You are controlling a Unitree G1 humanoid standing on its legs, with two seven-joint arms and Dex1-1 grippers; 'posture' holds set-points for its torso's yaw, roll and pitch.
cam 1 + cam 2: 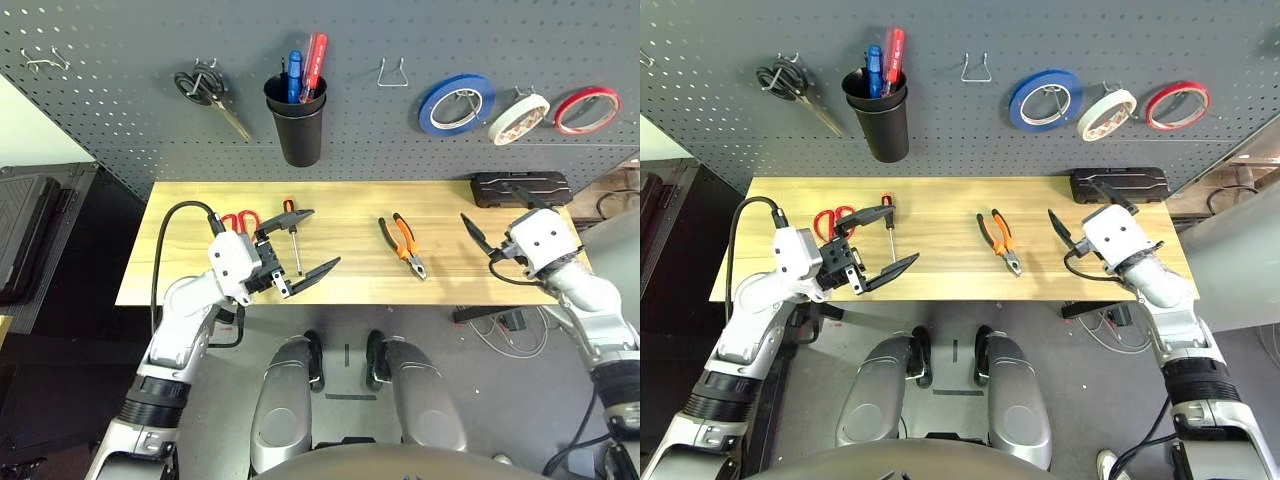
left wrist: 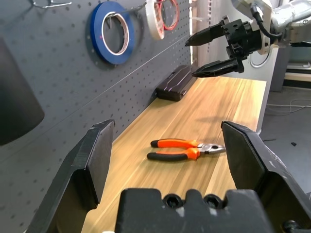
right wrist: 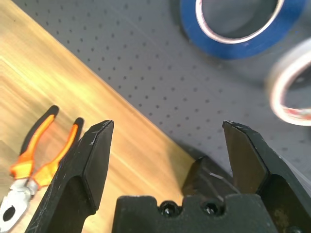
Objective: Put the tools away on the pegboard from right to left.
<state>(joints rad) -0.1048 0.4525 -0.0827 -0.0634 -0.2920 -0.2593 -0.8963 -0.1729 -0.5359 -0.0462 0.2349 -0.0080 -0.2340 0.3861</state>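
The cream-white tape roll [image 1: 519, 118] hangs on the dark grey pegboard [image 1: 120, 100], between a blue roll and a red one. On the wooden table [image 1: 450, 280] lie the orange-and-black pliers [image 1: 403, 243], the slim screwdriver [image 1: 294, 240] and the red-handled scissors [image 1: 240, 220], which my left arm partly hides. My left gripper [image 1: 325, 236] hovers open over the screwdriver, holding nothing. At the table's right end my right gripper [image 1: 488, 200] is open and empty, below and apart from the cream-white roll. In the right wrist view the pliers [image 3: 39, 155] lie beyond its fingers.
On the pegboard hang black-handled scissors [image 1: 205, 88], a black cup [image 1: 297, 120] with blue and red markers, a bare wire hook [image 1: 392, 73], a blue tape roll [image 1: 456, 103] and a red one [image 1: 587, 109]. A black case [image 1: 521, 188] lies at the table's back right.
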